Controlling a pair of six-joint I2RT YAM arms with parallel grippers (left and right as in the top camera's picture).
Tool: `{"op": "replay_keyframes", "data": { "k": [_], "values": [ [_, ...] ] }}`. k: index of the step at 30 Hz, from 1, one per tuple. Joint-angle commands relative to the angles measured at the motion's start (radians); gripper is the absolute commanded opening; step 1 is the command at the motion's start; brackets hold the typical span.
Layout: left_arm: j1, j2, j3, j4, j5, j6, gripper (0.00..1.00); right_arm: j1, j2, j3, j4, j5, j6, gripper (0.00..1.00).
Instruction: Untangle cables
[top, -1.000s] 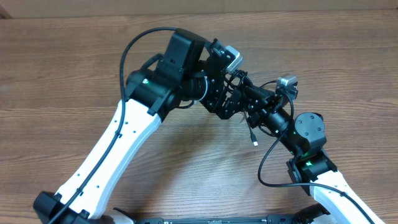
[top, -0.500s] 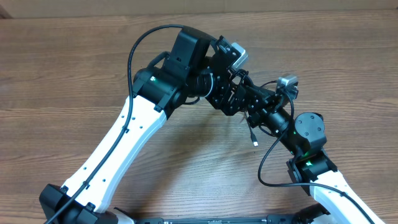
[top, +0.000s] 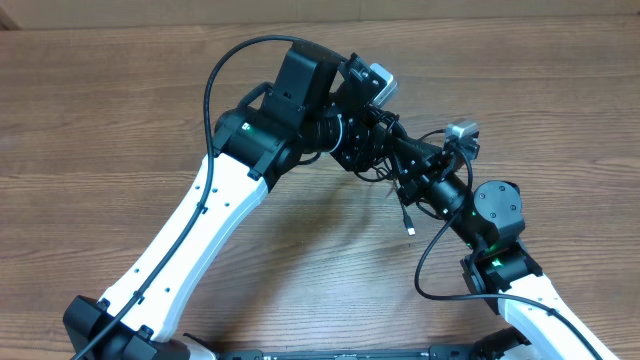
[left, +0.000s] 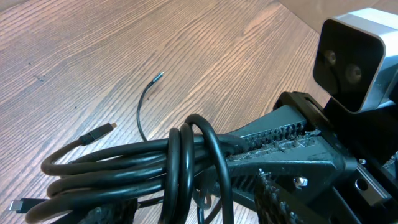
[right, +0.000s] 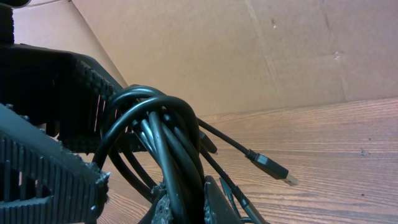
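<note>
Wooden table (top: 120, 120) shows open room all round the two arms, seen from above. The left gripper (top: 366, 160) and right gripper (top: 398, 153) meet at the black cables (top: 390, 178), bunched up off the wood. One plug (top: 409, 228) hangs down.

From the left wrist, the cables (left: 124, 165) stick out over open table.

From the right wrist, the right gripper (right: 186, 204) pinches the cables (right: 161, 130) tight. The left gripper's jaws stand apart around them; I cannot tell if they squeeze.

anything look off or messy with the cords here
Yes. The cables are wound into one tight bundle, with two loops wrapped crosswise around it in the left wrist view. The right gripper has its fingers pinched on that bundle, and one plug end hangs loose from it.
</note>
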Motion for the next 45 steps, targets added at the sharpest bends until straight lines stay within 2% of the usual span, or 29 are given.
{"op": "replay_keyframes", "data": {
  "k": [1, 12, 18, 27, 29, 35, 39, 45],
  "values": [
    [-0.002, 0.014, 0.021, -0.001, -0.012, -0.002, 0.62, 0.004, -0.014, 0.008, 0.006, -0.008, 0.0, 0.07],
    [-0.002, 0.043, 0.02, -0.014, -0.013, -0.002, 0.61, 0.004, -0.014, 0.008, 0.006, -0.008, 0.0, 0.07],
    [-0.002, 0.064, 0.021, -0.003, -0.013, -0.002, 0.47, 0.004, -0.014, 0.008, 0.006, -0.008, 0.0, 0.07],
    [-0.002, 0.064, 0.021, 0.006, -0.011, -0.002, 0.43, 0.004, -0.014, 0.008, 0.001, -0.008, 0.0, 0.07],
    [-0.002, 0.064, 0.021, 0.007, -0.011, -0.002, 0.39, 0.004, -0.014, 0.008, -0.005, -0.008, 0.0, 0.07],
    [-0.002, 0.064, 0.021, 0.02, -0.011, -0.002, 0.15, 0.004, -0.014, 0.008, -0.008, -0.008, 0.0, 0.07],
    [0.0, 0.064, 0.021, 0.02, -0.011, -0.002, 0.06, 0.004, -0.014, 0.008, -0.009, -0.008, 0.0, 0.07],
    [0.002, 0.064, 0.021, 0.019, -0.012, -0.002, 0.04, 0.004, -0.014, 0.008, -0.027, -0.008, 0.0, 0.07]
  ]
}}
